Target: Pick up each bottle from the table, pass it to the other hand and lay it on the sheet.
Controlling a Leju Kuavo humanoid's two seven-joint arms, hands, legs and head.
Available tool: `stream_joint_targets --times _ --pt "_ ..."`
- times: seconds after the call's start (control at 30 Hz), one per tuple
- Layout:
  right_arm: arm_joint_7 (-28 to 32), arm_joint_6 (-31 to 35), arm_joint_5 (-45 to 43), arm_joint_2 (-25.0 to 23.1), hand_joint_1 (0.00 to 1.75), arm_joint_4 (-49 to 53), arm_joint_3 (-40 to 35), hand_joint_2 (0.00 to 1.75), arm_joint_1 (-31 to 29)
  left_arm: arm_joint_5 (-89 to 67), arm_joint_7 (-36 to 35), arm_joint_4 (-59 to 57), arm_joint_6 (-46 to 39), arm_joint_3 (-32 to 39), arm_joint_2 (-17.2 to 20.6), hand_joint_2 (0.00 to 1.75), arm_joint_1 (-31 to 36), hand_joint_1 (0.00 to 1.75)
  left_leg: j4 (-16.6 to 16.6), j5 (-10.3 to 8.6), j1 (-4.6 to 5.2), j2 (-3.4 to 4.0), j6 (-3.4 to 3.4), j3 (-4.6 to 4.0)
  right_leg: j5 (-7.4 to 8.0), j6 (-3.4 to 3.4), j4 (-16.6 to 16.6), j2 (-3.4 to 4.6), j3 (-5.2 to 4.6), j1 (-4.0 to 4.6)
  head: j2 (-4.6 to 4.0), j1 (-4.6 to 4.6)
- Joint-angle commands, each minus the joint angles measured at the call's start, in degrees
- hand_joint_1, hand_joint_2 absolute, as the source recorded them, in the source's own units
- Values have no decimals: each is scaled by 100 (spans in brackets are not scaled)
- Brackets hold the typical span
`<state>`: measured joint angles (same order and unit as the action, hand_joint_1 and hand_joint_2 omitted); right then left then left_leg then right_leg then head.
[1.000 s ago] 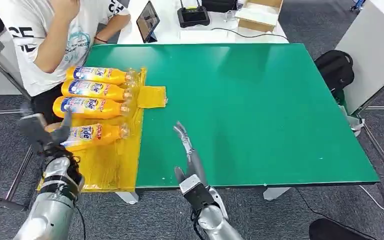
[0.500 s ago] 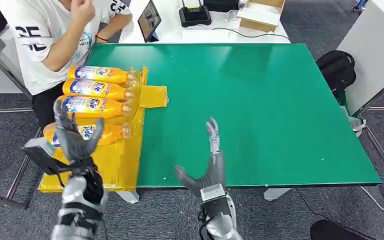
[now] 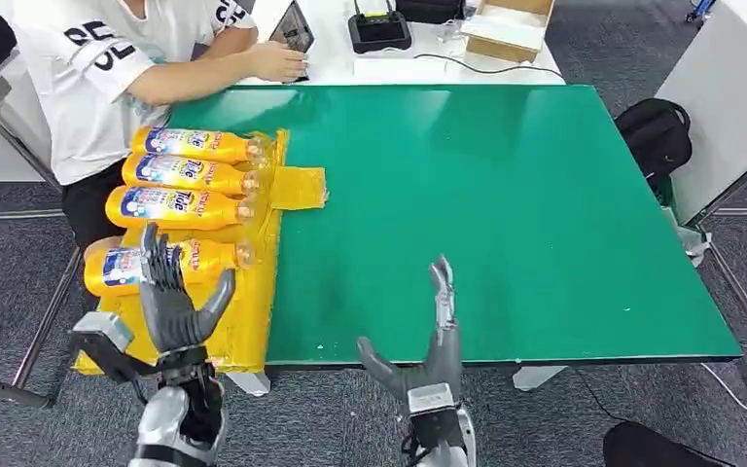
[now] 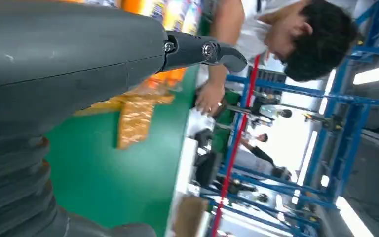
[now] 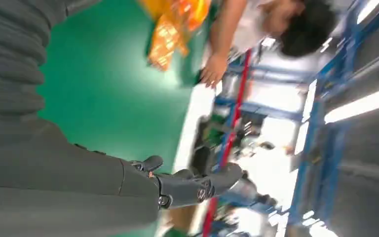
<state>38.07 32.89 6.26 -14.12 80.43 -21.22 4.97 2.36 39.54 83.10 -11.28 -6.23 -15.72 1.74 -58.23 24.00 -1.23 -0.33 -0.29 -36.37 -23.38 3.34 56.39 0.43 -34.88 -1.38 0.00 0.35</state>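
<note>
**Both hands empty and drawn back; 4 bottles lying on the sheet**

At inspection, 4 orange bottles lay side by side on the yellow sheet (image 3: 243, 311) at the left end of the green table (image 3: 506, 214), caps toward the table's middle. The nearest bottle (image 3: 170, 263) lay a little apart from the other 3 (image 3: 180, 175), which sat close together. A small folded yellow piece (image 3: 298, 187) lay just beside the sheet's inner edge.

Change noted: 1 second earlier the left hand (image 3: 177, 306) was high over the sheet's outer edge, beside the nearest bottle. It had since risen and come inward, and hung over the sheet's near part with fingers spread wide, holding nothing. The nearest bottle had not shifted. The right hand (image 3: 428, 350) had moved rightward along the near table edge and stood upright, fingers apart and empty; the right wrist view (image 5: 192, 185) confirmed nothing in it.

The person (image 3: 88, 78) seated at the far left corner had lowered an arm, and that person's hand (image 3: 277, 60) rested at the table's far edge beside a tablet (image 3: 294, 29).

Assessment: the last bottle appeared released and settled, and the left hand's withdrawal read as the close of a placing step. No bottle was seen on the bare green surface, so the task looked complete or awaiting fresh bottles. The bottles being round, the nearest one risked rolling if brushed.
</note>
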Motion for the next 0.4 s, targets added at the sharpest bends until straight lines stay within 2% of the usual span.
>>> stream_joint_targets --times 0.03,0.2,0.23,0.37,0.4 --pt "193 121 -337 157 0 -207 536 175 452 -168 -52 563 28 -571 212 175 -902 0 7 19 -1 -2 5 28 -20 0 -11 -8 31 4 0 2" --pt "193 125 -345 129 0 -249 544 175 450 -168 -87 573 17 -549 222 175 -907 0 9 29 -1 2 5 43 -28 -12 -13 -4 45 6 0 4" --pt "193 125 -345 129 0 -249 544 175 450 -168 -87 573 17 -549 222 175 -907 0 7 21 -2 0 3 24 -21 -7 -11 -5 27 5 0 2" --pt "193 125 -345 129 0 -249 544 175 450 -168 -87 573 17 -549 222 175 -907 0 10 31 -3 2 8 54 -29 -16 -15 -6 55 8 0 4" --pt "193 155 -319 113 0 -302 534 175 428 -157 -135 542 22 -528 223 175 -865 0 9 21 0 -2 5 31 -22 -7 -11 -7 32 3 0 4"
